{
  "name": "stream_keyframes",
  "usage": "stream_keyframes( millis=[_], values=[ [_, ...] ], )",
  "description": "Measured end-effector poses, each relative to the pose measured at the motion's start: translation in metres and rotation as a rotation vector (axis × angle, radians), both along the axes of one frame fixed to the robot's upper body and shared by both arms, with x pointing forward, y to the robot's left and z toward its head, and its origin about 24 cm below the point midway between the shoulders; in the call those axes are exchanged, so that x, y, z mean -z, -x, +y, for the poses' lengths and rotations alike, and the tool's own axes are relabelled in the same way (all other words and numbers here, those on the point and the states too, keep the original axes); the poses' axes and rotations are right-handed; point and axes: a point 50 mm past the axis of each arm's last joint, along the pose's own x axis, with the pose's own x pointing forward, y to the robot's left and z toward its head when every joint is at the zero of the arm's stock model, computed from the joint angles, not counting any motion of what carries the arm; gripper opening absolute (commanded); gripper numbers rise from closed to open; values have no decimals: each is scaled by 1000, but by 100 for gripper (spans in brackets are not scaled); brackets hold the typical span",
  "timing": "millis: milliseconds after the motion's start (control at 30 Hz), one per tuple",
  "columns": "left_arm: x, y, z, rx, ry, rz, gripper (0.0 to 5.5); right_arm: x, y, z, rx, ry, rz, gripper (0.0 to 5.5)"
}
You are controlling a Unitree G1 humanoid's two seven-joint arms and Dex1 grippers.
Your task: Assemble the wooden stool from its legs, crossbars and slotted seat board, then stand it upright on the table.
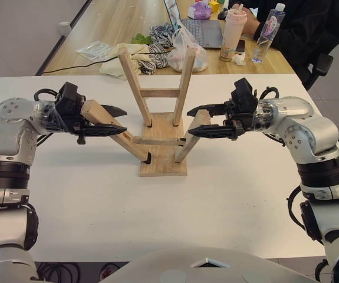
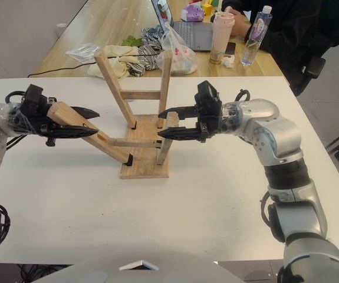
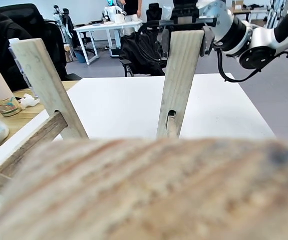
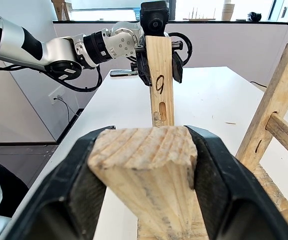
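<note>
When counted from the head views: one slotted seat board, four legs, two crossbars, two pincers.

Seat board flat on the white tabletop, midway between the two arms. Rising out of its far half, far left leg and far right leg, spreading apart toward their upper ends and tied together by the far crossbar.

Near left leg tilted steeply toward the robot's left, lower end down at the board, upper end clamped in the left pincer, with one finger on each side of the wood and closed on it. Near right leg closer to upright, leaning a little toward the robot's right, foot at the board, top end gripped tight in the right pincer, fingers pressed against both flanks of the end grain in the right wrist view. Near crossbar stretched between these two legs, partway up, well clear of the board.

Handwritten in dark ink on the near left leg, just below the left pincer: a single digit 9, with a narrow slot cut beneath it.

Behind the tabletop, on a separate wooden table: one open laptop, one clear bottle, one pink tumbler, plus a few bags.
</note>
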Motion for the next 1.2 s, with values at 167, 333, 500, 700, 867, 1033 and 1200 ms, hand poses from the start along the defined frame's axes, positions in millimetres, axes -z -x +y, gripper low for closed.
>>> stream_keyframes(
  millis=[167, 333, 500, 700, 867, 1033, 1200],
  values=[
    [-6, 0, -6, 45, -58, -42, 201, 0, 0, 0, 6, -2, -4, 224],
    [-4, 1, -14, 77, -107, -84, 201, 0, 0, 1, 19, 1, -11, 222],
    [-4, 1, -25, 97, -160, -99, 201, 1, 0, 1, 25, 3, -10, 222],
    [-13, -8, -34, 105, -246, -39, 201, 3, 1, -3, 29, 10, -21, 217],
    [-21, -14, -44, 107, -375, 5, 201, 5, -2, -6, 43, 60, -84, 206],
    [-21, -18, -47, 55, -387, 45, 201, 5, -10, -8, 63, 71, -121, 205],
    [-7, -23, -54, -24, -349, 14, 201, 4, -24, -14, 121, 100, -148, 260]
  ],
)
